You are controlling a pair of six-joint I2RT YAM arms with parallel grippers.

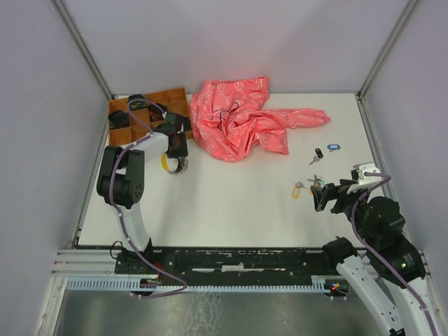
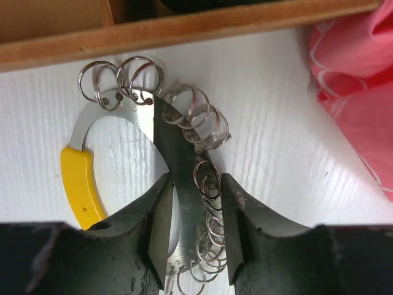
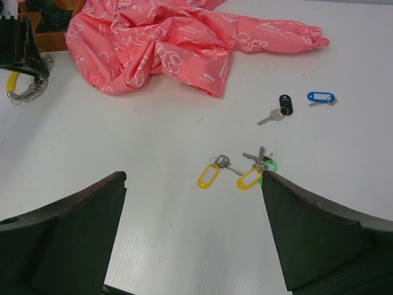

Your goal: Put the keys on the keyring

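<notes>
- Keyring [image 2: 184, 160] lies at ten o'clock on the table [image 1: 231, 210], between the fingers [image 2: 153, 233] of my left gripper [image 2: 196, 203]. They stand partway apart, one on each side of the flat band and its small rings [image 2: 209, 184]. I cannot tell whether they pinch it yet.
- My worry is that the pads catch only the loose rings, not the band. The loop could then swing or slip out on a lift.
- The yellow piece [image 2: 80, 184], at eight o'clock of the loop, lies outside the grip, so the loop might twist.
- The tray [image 2: 184, 31] edge sits just beside the loop at twelve o'clock, and rings could snag it.
- The cloth [image 2: 362, 92] at two o'clock might get dragged along.
- My right gripper [image 3: 193, 178] is spread wide and empty near the keys [image 3: 255, 163] at four o'clock, well apart from the loop. Some lie bunched, so one grab might take several.
</notes>
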